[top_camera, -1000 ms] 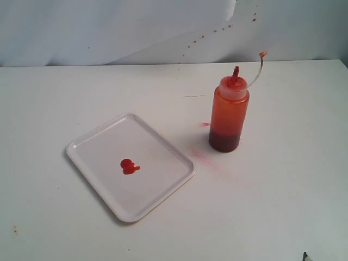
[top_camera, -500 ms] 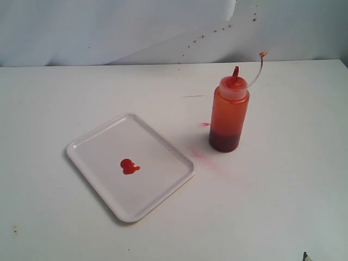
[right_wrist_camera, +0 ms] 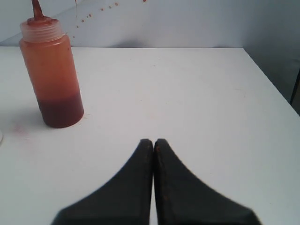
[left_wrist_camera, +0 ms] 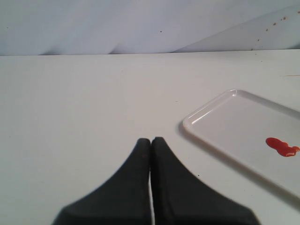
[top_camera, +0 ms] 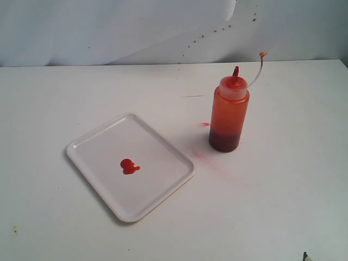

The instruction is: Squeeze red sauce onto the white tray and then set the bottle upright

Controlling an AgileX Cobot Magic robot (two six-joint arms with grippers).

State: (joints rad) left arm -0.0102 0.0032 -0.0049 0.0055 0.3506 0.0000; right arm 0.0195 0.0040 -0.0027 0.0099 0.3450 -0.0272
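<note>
Closest to the wrist cameras, the left gripper [left_wrist_camera: 150,139] is clenched, its two dark fingers pressed flat together with nothing between them, high over the white table [left_wrist_camera: 70,117] and away from the white tray [left_wrist_camera: 220,122]. The right gripper [right_wrist_camera: 153,140] is clenched and empty in the same way, well apart from the bottle [right_wrist_camera: 52,70]. In the exterior view the tray lies flat and slanted on the table, left of centre, with a small glossy blob of red sauce [top_camera: 129,166] near its middle. Just beyond the tray's right edge there is a faint pink smear [top_camera: 200,155]. Farther back and to the right the bottle stands upright on the table, apart from the tray, darker filling settled in its base. It has a cloudy cap [top_camera: 234,88], a red nozzle [top_camera: 235,72] and a thin tether [top_camera: 259,68] curving up to its right. Behind it all hangs a pale backdrop [top_camera: 136,27] dotted with red specks.
</note>
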